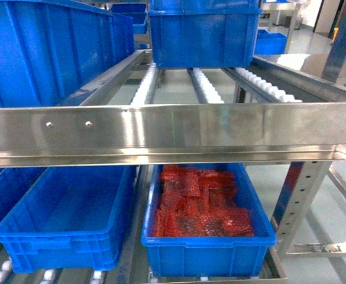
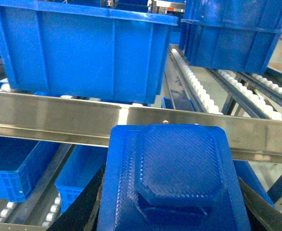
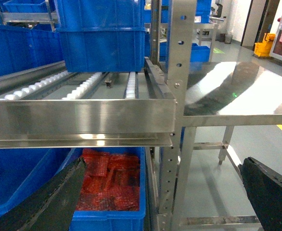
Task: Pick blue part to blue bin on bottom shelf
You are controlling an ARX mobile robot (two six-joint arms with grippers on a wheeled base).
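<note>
In the left wrist view my left gripper (image 2: 173, 211) is shut on the blue part (image 2: 174, 178), a square textured tray with a raised middle. Its black fingers (image 2: 83, 211) press on both sides. The part hangs in front of a steel rail (image 2: 49, 118), above the lower tier. An empty blue bin (image 1: 66, 219) stands at the left of the bottom shelf (image 1: 131, 257). It also shows under the rail as the blue bin (image 2: 80, 173). My right gripper (image 3: 163, 173) is open with nothing between its fingers (image 3: 49, 202). Neither gripper shows in the head view.
Beside the empty bin stands a blue bin of red parts (image 1: 202, 207), seen too in the right wrist view (image 3: 109, 180). A riveted steel rail (image 1: 173, 133) crosses above both. Blue crates (image 1: 202, 32) sit on the roller tier above. A steel upright (image 3: 179, 96) and table (image 3: 237, 91) stand to the right.
</note>
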